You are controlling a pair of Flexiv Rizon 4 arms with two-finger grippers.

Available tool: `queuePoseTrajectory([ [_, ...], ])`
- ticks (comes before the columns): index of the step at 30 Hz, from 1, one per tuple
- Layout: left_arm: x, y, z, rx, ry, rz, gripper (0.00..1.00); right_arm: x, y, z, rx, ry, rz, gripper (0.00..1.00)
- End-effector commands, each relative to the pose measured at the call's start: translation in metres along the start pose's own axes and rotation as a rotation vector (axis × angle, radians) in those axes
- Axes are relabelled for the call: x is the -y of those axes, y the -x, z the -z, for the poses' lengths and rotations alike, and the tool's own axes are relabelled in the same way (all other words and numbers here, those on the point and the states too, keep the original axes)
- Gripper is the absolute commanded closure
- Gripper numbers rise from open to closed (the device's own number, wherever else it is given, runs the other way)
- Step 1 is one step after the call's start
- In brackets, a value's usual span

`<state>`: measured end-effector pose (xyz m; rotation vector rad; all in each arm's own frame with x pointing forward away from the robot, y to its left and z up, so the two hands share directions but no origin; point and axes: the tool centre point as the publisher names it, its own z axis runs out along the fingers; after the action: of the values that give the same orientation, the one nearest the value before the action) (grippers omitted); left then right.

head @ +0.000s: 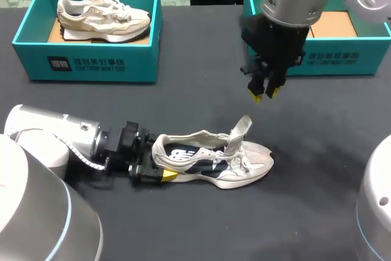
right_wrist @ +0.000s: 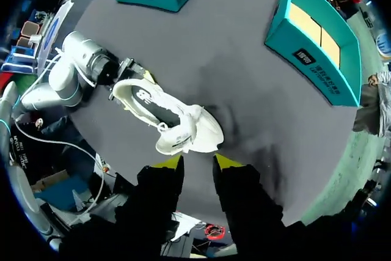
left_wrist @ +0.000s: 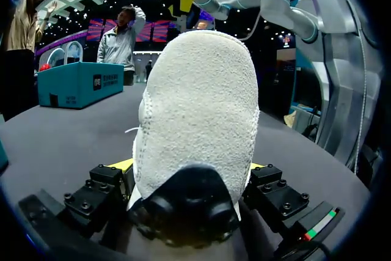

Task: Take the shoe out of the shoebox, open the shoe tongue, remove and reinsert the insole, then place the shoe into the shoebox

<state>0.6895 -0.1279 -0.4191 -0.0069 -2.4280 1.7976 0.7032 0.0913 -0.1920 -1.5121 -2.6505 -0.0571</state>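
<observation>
While the left jaws clamp the shoe (head: 214, 160) by its heel on the bench (head: 183, 102), the right jaws hang above it, slightly parted and empty.

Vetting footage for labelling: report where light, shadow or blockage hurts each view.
Head view: even light, faint shadow under the shoe. Left wrist view: the shoe's heel, clamped in the left pincer, hides much of the table. Right wrist view: the right pincer is dark except its yellow tips.
</observation>
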Motion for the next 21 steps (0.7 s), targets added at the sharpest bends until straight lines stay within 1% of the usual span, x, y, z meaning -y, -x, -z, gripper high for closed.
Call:
queuePoseTrajectory([
  [1, -0.004, 0.0, -0.002, 0.0, 0.001, 0.0, 1.0, -0.03, -0.018, 0.002, 0.199, -0.1, 0.191, 1.0],
  [3, -0.004, 0.0, -0.002, 0.0, 0.001, 0.0, 1.0, -0.032, -0.023, 0.002, 0.18, -0.095, 0.284, 1.0],
  [5, -0.004, 0.0, -0.002, 0.0, 0.001, 0.0, 1.0, -0.032, -0.03, 0.0, 0.098, -0.093, 0.457, 1.0],
  [6, -0.004, 0.0, -0.002, 0.0, 0.001, 0.0, 1.0, -0.032, -0.032, -0.002, 0.068, -0.098, 0.509, 1.0],
  [17, -0.004, 0.0, -0.002, 0.0, 0.001, 0.0, 1.0, -0.032, -0.032, -0.002, 0.068, -0.098, 0.509, 1.0],
  [18, -0.004, 0.0, -0.002, 0.0, 0.001, 0.0, 1.0, -0.035, -0.037, -0.006, 0.087, -0.113, 0.541, 1.0],
  [19, -0.004, 0.0, -0.002, 0.0, 0.001, 0.0, 1.0, -0.039, -0.046, -0.011, 0.121, -0.146, 0.599, 1.0],
  [21, -0.004, 0.0, -0.002, 0.0, 0.001, 0.0, 1.0, -0.045, -0.059, -0.018, 0.13, -0.152, 0.681, 1.0],
])
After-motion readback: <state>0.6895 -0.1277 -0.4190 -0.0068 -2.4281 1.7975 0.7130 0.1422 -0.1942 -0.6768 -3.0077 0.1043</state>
